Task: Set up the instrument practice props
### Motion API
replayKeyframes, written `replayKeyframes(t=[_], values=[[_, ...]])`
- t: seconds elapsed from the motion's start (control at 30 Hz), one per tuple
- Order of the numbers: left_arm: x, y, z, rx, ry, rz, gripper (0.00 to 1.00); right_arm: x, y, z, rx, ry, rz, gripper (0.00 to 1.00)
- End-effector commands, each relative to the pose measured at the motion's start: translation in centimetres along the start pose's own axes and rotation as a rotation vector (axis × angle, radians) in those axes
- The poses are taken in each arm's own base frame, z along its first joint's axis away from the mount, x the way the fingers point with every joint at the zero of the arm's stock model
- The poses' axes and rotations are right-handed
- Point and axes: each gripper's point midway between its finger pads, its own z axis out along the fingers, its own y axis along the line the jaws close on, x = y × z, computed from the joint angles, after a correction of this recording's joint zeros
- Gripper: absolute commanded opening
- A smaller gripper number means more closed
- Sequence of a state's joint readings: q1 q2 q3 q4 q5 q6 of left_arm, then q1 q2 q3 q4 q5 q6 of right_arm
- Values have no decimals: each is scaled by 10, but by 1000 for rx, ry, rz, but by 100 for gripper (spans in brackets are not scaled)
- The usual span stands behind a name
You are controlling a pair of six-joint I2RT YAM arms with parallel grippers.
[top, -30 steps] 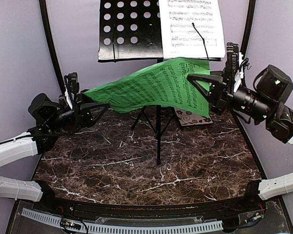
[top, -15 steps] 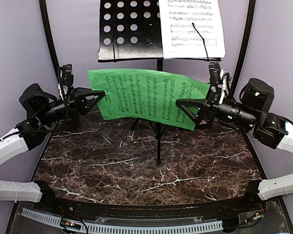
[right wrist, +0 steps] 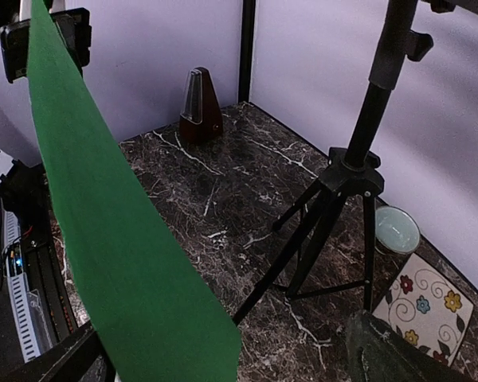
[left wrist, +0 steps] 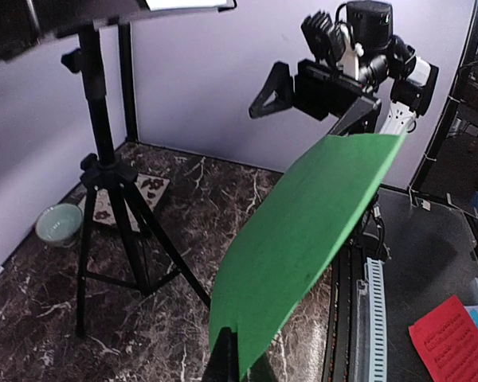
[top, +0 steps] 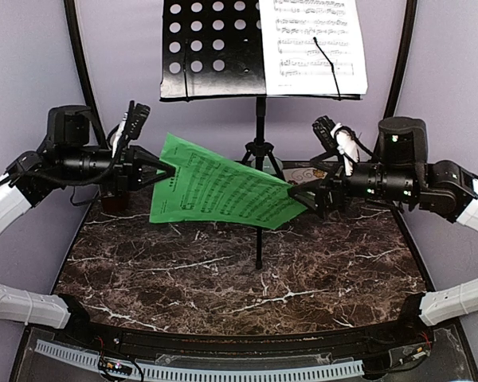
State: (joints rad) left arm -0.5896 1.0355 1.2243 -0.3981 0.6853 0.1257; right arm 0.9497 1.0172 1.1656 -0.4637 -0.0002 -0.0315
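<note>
Green music sheet hung above bench, left gripper jaws pinching an end and right gripper jaws open at the other. White sheet sat on music stand. Pale green bowl looked empty.

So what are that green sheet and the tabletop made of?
The green sheet looks like thin matte paper: it bows between the two grippers and carries printed music. The tabletop looks like dark polished marble with white veins, though it could be a printed laminate.
</note>
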Motion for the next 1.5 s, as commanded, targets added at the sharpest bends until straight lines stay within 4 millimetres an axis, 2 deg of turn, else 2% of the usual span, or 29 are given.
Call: replayKeyframes(t=[0.0, 0.17, 0.33, 0.43, 0.53, 0.7, 0.77, 0.93, 1.03, 1.1, 1.2, 1.23, 1.37, 1.47], values=[[16, -15, 8, 111, 135, -64, 0, -12, 19, 15, -73, 49, -41, 100], [24, -21, 24, 133, 213, -54, 0, -27, 40, 27, -92, 57, -111, 99], [34, -35, 43, 186, 293, -46, 0, -32, 55, 46, -136, 78, -156, 83], [38, -41, 50, 212, 318, -41, 0, -21, 65, 58, -148, 142, -215, 77], [41, -48, 52, 243, 329, -22, 0, -7, 72, 65, -153, 205, -271, 76], [43, -63, 51, 307, 330, 35, 0, 0, 90, 58, -231, 202, -332, 81], [40, -65, 50, 310, 316, 55, 0, 0, 95, 55, -259, 194, -336, 78], [35, -66, 49, 314, 286, 92, 0, 6, 102, 56, -300, 202, -328, 51], [33, -67, 48, 311, 276, 112, 0, 12, 105, 57, -321, 227, -328, 31], [33, -66, 47, 304, 269, 125, 0, 11, 107, 56, -334, 234, -326, 21], [31, -63, 47, 282, 264, 134, 0, 8, 107, 53, -333, 230, -313, 0], [30, -61, 48, 265, 261, 138, 0, 6, 108, 53, -338, 227, -307, 0], [22, -41, 47, 128, 228, 164, 34, -16, 108, 42, -344, 157, -272, 0], [1, -20, 37, -41, 138, 189, 49, -49, 100, 29, -318, 45, -232, 0]])
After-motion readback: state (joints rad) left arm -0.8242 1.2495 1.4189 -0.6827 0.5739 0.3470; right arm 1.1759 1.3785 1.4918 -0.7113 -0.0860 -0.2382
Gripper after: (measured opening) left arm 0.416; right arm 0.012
